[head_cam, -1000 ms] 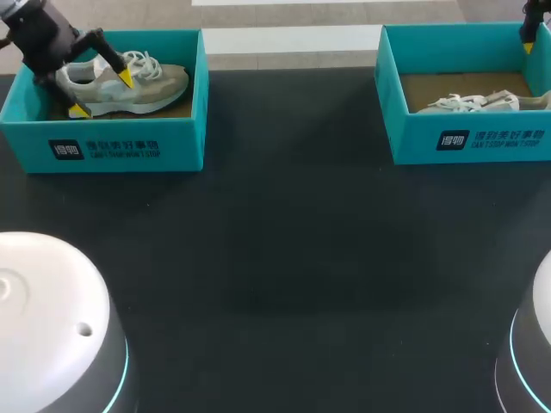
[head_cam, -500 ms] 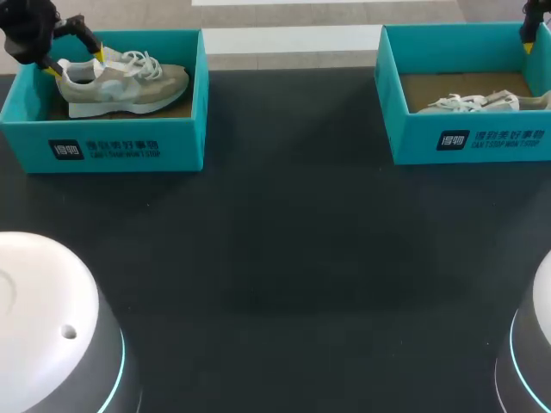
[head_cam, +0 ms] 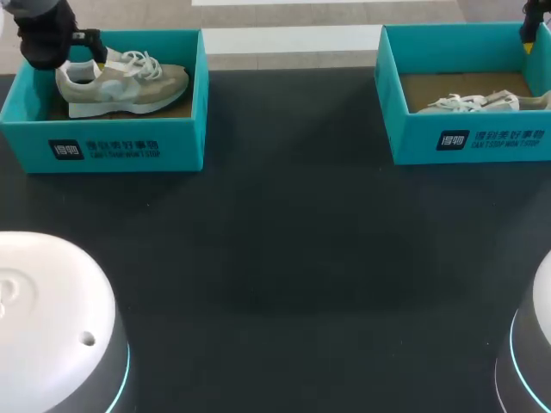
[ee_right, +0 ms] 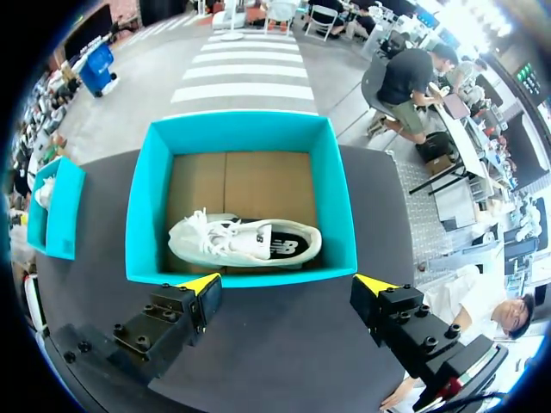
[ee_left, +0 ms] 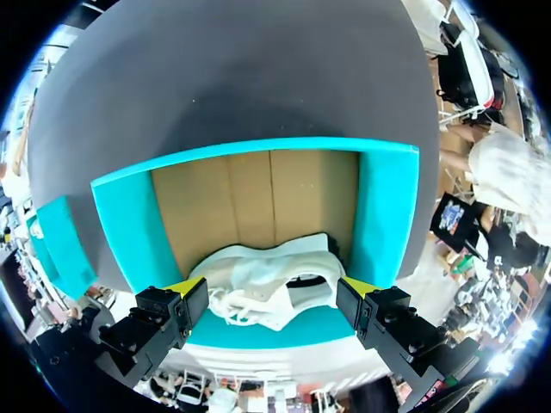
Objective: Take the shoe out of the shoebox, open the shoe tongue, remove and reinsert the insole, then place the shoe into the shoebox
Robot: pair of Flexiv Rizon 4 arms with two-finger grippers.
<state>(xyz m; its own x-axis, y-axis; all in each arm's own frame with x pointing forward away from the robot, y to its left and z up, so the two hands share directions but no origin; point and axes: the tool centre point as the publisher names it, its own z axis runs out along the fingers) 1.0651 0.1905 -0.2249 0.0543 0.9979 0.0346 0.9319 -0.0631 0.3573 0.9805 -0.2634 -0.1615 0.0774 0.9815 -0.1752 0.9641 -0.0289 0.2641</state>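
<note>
In two shoeboxes (head_cam: 129,148) (head_cam: 482,138) lies one shoe (head_cam: 129,82) (head_cam: 478,101) each; both pincers (ee_left: 271,289) (ee_right: 288,282) spread wide.

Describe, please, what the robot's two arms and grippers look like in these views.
Both arms have white domed housings over grey bodies with a cyan light ring: left arm, right arm. The left gripper and right gripper have black, blocky, bolted fingers with bright yellow tips.
</note>
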